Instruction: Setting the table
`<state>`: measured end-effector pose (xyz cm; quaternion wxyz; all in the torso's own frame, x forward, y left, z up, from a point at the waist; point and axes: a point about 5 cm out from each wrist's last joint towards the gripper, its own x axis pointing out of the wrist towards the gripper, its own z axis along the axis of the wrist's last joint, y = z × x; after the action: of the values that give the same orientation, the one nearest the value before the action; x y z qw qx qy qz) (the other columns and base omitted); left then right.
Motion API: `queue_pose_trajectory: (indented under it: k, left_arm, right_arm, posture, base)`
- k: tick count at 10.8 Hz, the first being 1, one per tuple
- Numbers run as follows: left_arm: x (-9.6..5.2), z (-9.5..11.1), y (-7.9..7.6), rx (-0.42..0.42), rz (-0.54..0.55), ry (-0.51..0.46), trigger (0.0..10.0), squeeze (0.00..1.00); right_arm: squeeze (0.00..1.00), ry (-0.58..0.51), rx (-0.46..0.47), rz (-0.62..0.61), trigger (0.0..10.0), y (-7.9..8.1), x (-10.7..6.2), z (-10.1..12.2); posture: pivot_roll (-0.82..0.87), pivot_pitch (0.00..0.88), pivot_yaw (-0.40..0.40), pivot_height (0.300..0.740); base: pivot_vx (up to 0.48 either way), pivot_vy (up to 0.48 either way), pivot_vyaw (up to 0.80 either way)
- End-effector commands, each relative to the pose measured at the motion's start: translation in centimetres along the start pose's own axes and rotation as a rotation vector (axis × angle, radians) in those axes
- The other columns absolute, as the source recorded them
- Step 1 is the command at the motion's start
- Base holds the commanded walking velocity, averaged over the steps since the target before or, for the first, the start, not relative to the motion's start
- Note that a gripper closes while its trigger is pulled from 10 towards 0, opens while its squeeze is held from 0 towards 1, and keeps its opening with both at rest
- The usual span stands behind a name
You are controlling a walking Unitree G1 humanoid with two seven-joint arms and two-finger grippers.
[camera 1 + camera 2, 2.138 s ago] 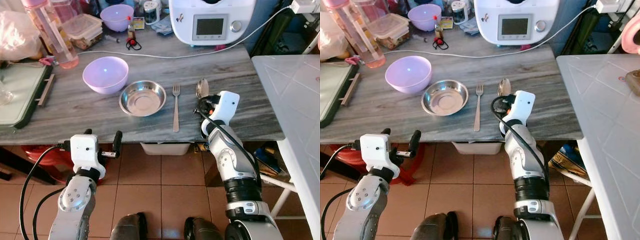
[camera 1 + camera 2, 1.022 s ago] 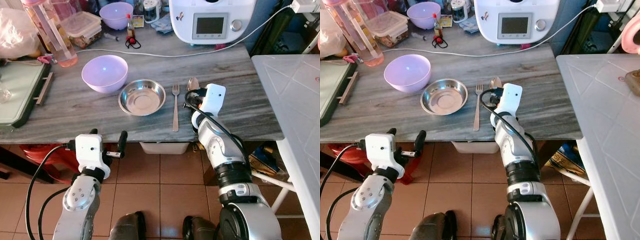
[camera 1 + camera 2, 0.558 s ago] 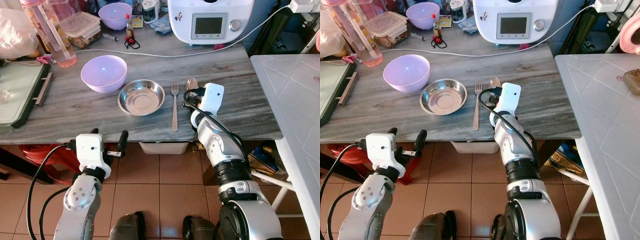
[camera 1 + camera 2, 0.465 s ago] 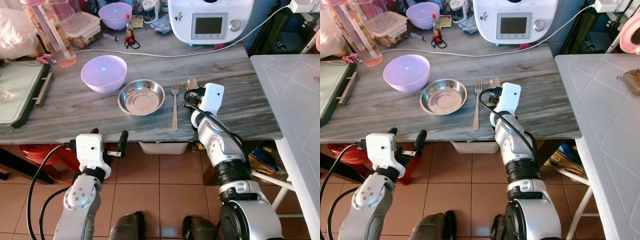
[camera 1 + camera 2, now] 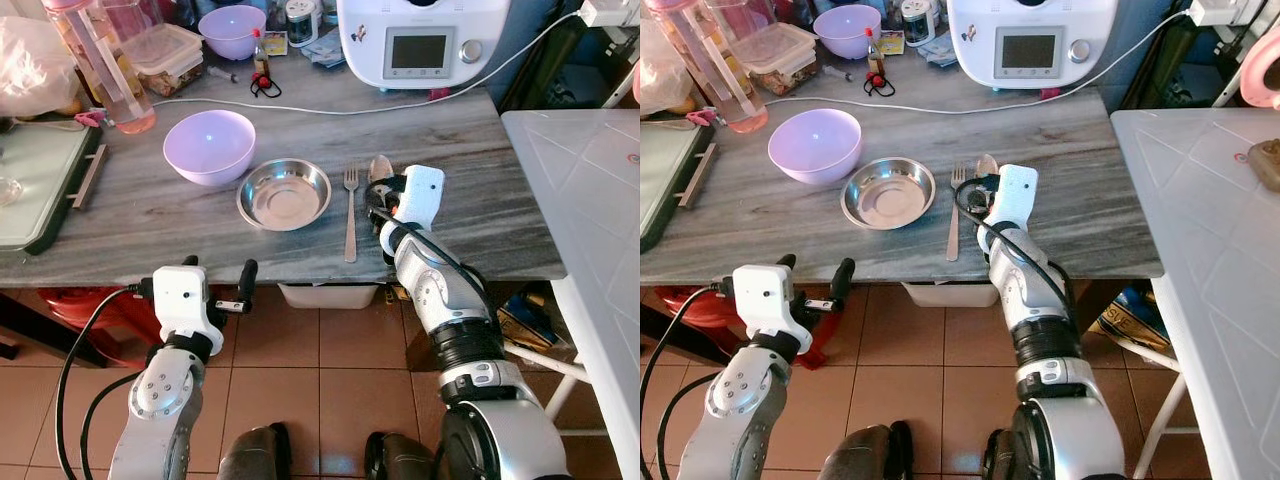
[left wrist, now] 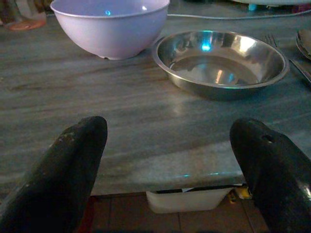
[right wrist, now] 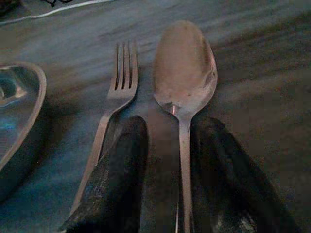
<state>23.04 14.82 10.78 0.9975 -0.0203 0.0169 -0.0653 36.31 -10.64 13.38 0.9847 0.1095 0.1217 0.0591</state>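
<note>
lilac bowl [image 5: 209, 146], grey-veined table [image 5: 470, 160]

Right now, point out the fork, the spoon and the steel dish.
fork [image 5: 350, 215], left eye view, middle of its handle
spoon [image 7: 184, 68], right wrist view, its bowl
steel dish [image 5: 285, 195], left eye view, its inner base

- The bench [image 5: 480, 190] shows a grey, streaky stone-like top, smooth with a soft sheen
- Shallow metal dish [image 5: 285, 194] gleams, polished and reflective
- Fork [image 5: 350, 210] and spoon [image 7: 184, 73] are metal too, the spoon bowl duller, brushed-looking
- Lilac bowl [image 5: 209, 147] looks like smooth plastic, lightly glossy
- Right gripper [image 7: 167, 145] fingers [image 7: 121, 174] are matt black, faintly textured
- Floor [image 5: 330, 370] is terracotta tile, satin finish
</note>
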Motion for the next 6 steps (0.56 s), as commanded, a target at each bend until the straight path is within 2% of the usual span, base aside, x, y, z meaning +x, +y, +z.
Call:
queue_pose_trajectory:
  k: [1, 6]
  left_arm:
    - [-0.1, -0.3, 0.1, 0.007, 0.001, 0.018, 10.0, 0.0]
    - [0.3, -0.2, 0.3, 0.011, 0.002, 0.011, 10.0, 0.0]
  right_arm:
    - [1.0, 0.054, -0.002, -0.029, 10.0, -0.8, -0.2, -1.2]
    - [1.0, -0.096, -0.027, 0.001, 10.0, -0.8, -1.0, 0.7]
  posture:
    - [0.06, 0.167, 0.055, 0.74]
    - [0.06, 0.155, 0.059, 0.74]
  base:
    - [0.0, 0.0, 0.0]
    - [0.0, 0.0, 0.0]
